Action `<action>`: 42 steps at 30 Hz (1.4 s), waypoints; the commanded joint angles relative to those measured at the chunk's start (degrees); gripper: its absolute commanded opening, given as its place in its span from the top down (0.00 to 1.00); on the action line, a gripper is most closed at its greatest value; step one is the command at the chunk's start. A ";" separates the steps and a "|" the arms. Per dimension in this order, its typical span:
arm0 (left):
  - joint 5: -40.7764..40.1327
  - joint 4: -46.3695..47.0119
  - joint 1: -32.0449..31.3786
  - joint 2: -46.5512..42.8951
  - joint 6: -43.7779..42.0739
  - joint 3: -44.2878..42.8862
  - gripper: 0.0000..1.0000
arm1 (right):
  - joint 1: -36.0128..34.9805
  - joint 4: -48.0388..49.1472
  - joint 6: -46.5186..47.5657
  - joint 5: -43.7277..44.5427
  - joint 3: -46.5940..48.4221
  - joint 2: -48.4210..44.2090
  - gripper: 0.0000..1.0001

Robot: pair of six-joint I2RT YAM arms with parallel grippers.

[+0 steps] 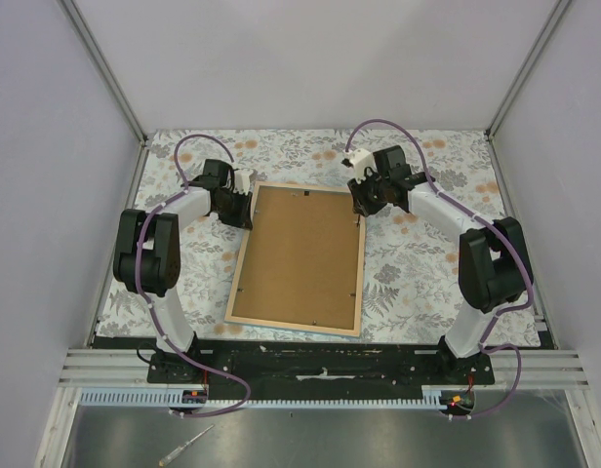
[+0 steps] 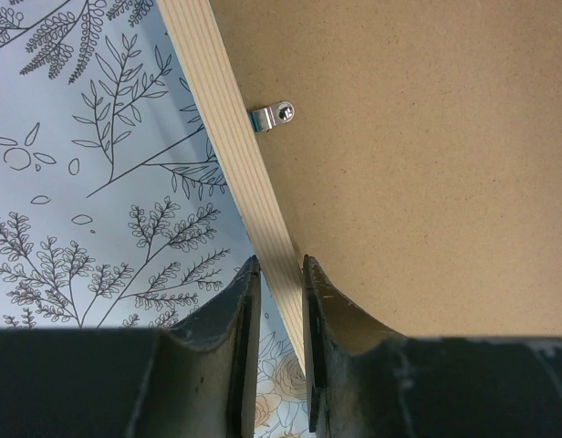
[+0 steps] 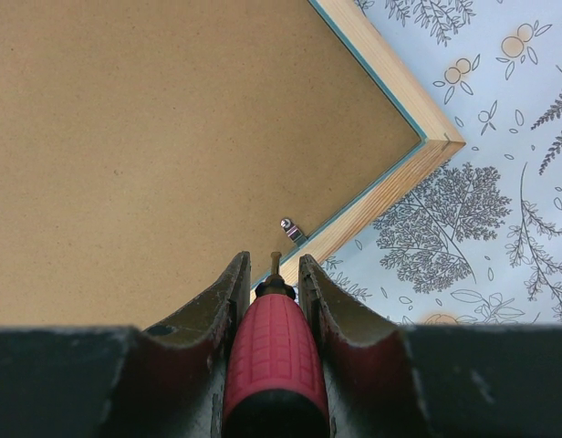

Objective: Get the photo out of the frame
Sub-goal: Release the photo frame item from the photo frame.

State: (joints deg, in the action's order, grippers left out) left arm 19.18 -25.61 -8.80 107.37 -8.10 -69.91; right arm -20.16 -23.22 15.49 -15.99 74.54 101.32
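Frame: the frame lies face down in the middle of the tabletop, light wood rim and brown board back upward. The right wrist view shows a thin blue line along its inner edge.
Photo: the photo sits inside the frame, with only its plain brown board back showing.
Tabletop cover: pale cloth printed with ferns and orange flowers, showing on all sides of the frame.
Left hand: the left hand is at the far left corner of the frame. Its fingers stand narrow, and the wooden rail runs into the gap between them. I cannot tell whether they are pinching it.
Left clip: a silver clip is fixed on the board beside the rail, overlapping the rail's inner edge, ahead of the left fingers.
Right hand: the right hand is at the far right corner, closed around a red-handled screwdriver.
Screwdriver tip: it points at a second silver clip by the frame's inner edge, near it but not touching.
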 commanded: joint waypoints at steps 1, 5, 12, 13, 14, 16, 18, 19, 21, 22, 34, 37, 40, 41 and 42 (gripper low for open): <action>0.33 1.00 0.27 1.35 0.36 0.04 0.94 | -0.58 3.62 0.33 1.22 0.34 -0.33 1.00; 0.42 0.91 0.27 1.35 0.36 -0.05 0.95 | -0.84 4.50 0.77 1.84 -0.19 -0.24 1.00; 0.68 1.00 0.36 1.44 0.36 0.04 0.96 | -1.37 4.68 1.65 2.98 -0.28 0.28 1.00; 0.60 1.00 0.36 1.44 0.45 0.04 0.96 | -1.37 4.68 1.74 2.98 -0.28 0.28 1.00; 0.60 1.00 0.36 1.35 0.54 -0.05 0.96 | -1.37 4.59 1.83 2.98 -0.28 0.37 1.00; 0.60 0.91 0.36 1.44 0.45 -0.05 0.96 | -1.46 4.07 1.92 2.89 -0.01 0.46 1.00; 0.60 0.91 0.45 1.26 0.45 -0.05 0.96 | -1.37 3.45 2.09 3.07 0.34 0.63 1.00; 0.51 0.91 0.45 1.35 0.54 -0.05 0.96 | -1.37 3.19 2.18 3.16 0.51 0.72 1.00; 0.51 0.91 0.53 1.35 0.63 -0.05 0.96 | -1.37 2.57 2.36 3.51 0.87 0.99 1.00; 0.60 0.91 0.62 1.35 0.63 -0.05 0.96 | -1.28 2.13 2.36 3.68 1.13 1.16 1.00; 1.03 1.00 0.89 1.35 1.07 -0.05 0.96 | -1.37 2.56 2.80 5.26 0.96 1.78 1.00; 0.95 1.00 0.89 1.35 1.07 0.04 0.96 | -1.46 4.41 3.06 6.23 -0.10 1.08 1.00; 0.95 0.91 0.89 1.35 1.07 0.04 0.97 | -1.63 5.99 3.41 7.28 -1.06 0.46 1.00; 0.95 1.00 0.89 1.35 0.98 0.04 0.97 | -1.72 6.61 3.67 7.64 -1.50 0.29 1.00; 0.95 1.00 0.89 1.35 0.98 0.04 0.97 | -1.90 6.96 3.76 7.90 -1.85 0.20 1.00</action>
State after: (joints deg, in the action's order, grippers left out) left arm 19.79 -25.56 -8.32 107.50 -7.46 -69.91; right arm -21.56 -19.70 17.67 -10.96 74.32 102.39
